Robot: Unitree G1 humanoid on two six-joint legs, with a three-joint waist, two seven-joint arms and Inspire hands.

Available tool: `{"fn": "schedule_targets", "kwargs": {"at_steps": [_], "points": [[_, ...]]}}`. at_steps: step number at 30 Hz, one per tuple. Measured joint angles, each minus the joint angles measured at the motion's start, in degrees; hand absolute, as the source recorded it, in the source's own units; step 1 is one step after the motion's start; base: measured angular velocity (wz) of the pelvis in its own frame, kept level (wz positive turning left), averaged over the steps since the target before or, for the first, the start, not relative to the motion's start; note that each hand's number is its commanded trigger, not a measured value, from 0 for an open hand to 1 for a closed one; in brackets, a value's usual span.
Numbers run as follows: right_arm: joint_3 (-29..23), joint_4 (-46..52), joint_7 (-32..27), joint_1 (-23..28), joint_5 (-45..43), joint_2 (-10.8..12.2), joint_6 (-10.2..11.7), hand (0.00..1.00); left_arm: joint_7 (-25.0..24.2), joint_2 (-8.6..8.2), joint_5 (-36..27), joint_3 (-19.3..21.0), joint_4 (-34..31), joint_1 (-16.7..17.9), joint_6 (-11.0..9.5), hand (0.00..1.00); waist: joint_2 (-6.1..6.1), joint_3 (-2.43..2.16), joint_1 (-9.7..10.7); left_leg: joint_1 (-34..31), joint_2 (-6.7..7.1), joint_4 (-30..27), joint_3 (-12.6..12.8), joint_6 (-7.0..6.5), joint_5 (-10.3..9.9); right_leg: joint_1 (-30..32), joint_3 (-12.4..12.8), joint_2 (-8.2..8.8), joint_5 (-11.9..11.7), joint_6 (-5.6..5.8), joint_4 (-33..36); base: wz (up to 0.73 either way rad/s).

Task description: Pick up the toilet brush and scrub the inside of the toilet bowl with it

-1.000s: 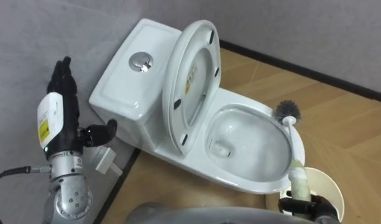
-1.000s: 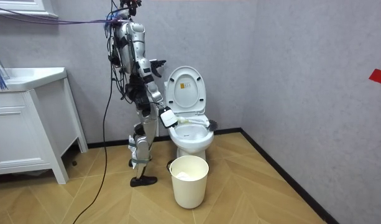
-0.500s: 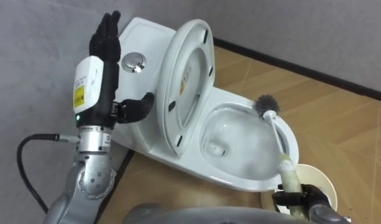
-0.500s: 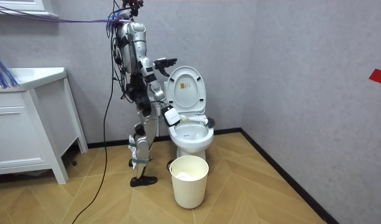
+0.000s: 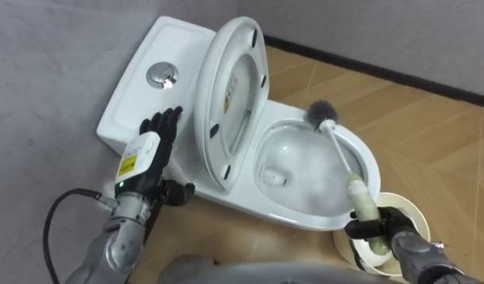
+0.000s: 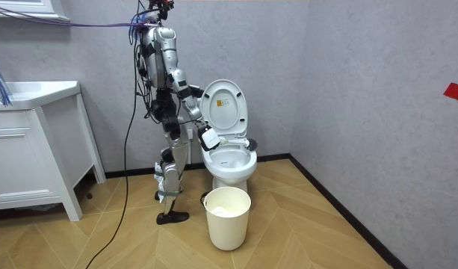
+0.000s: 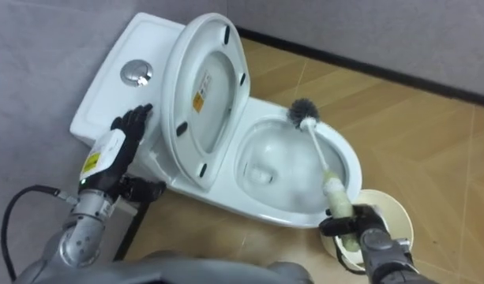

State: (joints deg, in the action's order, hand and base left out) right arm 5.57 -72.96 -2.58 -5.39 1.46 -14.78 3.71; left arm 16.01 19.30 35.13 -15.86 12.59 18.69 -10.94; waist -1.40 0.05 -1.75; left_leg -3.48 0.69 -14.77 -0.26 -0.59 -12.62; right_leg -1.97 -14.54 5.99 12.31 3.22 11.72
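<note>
The white rectangular tank (image 5: 131, 106) is set left of the white ceramic toilet bowl (image 5: 305, 217), with the white oval lid (image 5: 226, 126) raised between them. The grey-bristled toilet brush (image 5: 360, 203) is held across the bowl, head at the far rim, handle in the right hand (image 5: 380, 227) above the cream round bucket (image 5: 413, 217). The left hand (image 5: 156, 138) is placed before the tank, left of the lid.

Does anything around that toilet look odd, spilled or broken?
Nothing looks spilled or broken. One oddity: the toilet brush, held in the right hand, has its bristles up at the far rim of the toilet rather than down in the bowl.
</note>
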Motion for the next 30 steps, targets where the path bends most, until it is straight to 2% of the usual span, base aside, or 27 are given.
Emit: {"fn": "schedule_targets", "kwargs": {"at_steps": [1,3,7,12,18,22,23,24,26,28,30], "points": [[0.0,0.0,0.0,-0.2,-0.3,-0.2,0.0,1.0,0.1,0.58,1.3,0.0,0.4,0.0,-0.3,0.0,0.05,0.02,0.0,0.0,-0.02,0.0,0.0,0.0,0.0,0.0,0.0,-0.03,0.0,0.0,-0.1,0.0],[-0.1,0.1,-0.2,-0.3,-1.8,-0.6,0.0,1.0,0.3,0.68,3.3,0.0,1.4,-0.3,-0.5,0.0,0.38,0.16,-0.1,-0.3,-0.03,0.0,0.0,0.0,0.0,0.2,-0.1,-0.05,0.0,0.0,-0.2,0.0],[-0.2,1.9,-1.0,0.1,-2.8,-1.7,0.0,1.0,2.0,0.81,7.4,0.2,3.3,-0.9,-0.7,0.0,1.41,-0.2,-0.2,-1.9,-0.06,0.1,0.1,-0.01,0.3,1.9,0.0,-0.09,-0.4,-0.11,-0.1,-0.02],[-0.1,3.0,-1.2,2.1,-4.7,-2.1,0.0,1.0,4.2,0.92,11.6,0.2,5.8,-1.7,-0.7,0.0,1.56,-0.27,-0.2,-2.1,-0.1,0.3,0.0,0.08,0.6,2.3,0.0,-0.11,-0.5,-0.18,-0.1,0.0],[-0.1,5.4,-4.0,2.0,-16.5,-3.3,-0.2,1.0,6.1,1.26,12.9,0.1,8.2,-4.5,-0.6,0.0,1.25,-0.2,-0.4,-4.9,-0.38,0.2,0.7,0.06,1.6,5.4,0.1,-0.13,-1.1,-0.64,0.7,-0.01],[2.7,9.2,-4.8,2.1,-25.1,-4.2,-2.0,1.0,6.1,3.11,12.9,0.1,8.9,-6.1,-0.4,0.0,1.0,-0.16,-0.5,-6.6,-0.92,-0.1,1.0,0.36,2.0,7.3,0.1,-0.6,-1.7,-1.08,1.0,-0.06],[4.2,9.5,-4.8,2.1,-28.6,-4.3,-2.6,1.0,6.1,3.66,13.0,0.1,9.0,-6.8,-0.4,0.0,0.77,-0.28,-0.5,-7.2,-1.04,-0.1,0.9,0.48,2.3,8.0,0.1,-0.73,-1.9,-1.26,1.1,0.0],[4.9,9.8,-4.8,2.2,-30.7,-4.3,-3.0,1.0,6.1,3.75,13.3,0.1,9.0,-7.2,-0.3,0.0,1.07,-0.45,-0.5,-7.3,-1.12,-0.1,0.9,0.5,2.4,8.1,0.1,-0.8,-1.9,-1.33,1.1,0.0],[8.2,13.0,-4.7,4.7,-38.4,-4.6,-4.3,1.0,7.0,3.74,15.1,0.0,9.0,-8.1,0.6,0.0,0.71,-0.26,-1.0,-8.1,-1.32,-0.3,0.9,0.64,2.5,8.8,0.1,-0.97,-2.1,-1.54,1.1,0.0],[9.1,16.2,-4.7,7.8,-43.5,-4.6,-4.5,1.0,7.6,3.75,16.5,0.0,9.1,-8.9,0.9,0.0,0.56,-0.16,-1.2,-8.2,-1.34,-0.3,0.9,0.66,2.6,9.0,0.0,-0.98,-2.1,-1.56,1.1,0.0],[8.8,18.9,-4.9,10.3,-45.2,-4.6,-5.1,1.0,8.2,3.75,17.0,0.0,9.8,-8.9,1.0,0.0,0.5,-0.12,-1.3,-8.3,-1.32,-0.3,1.1,0.66,2.6,9.1,0.2,-0.93,-2.1,-1.55,1.1,0.0]]}}
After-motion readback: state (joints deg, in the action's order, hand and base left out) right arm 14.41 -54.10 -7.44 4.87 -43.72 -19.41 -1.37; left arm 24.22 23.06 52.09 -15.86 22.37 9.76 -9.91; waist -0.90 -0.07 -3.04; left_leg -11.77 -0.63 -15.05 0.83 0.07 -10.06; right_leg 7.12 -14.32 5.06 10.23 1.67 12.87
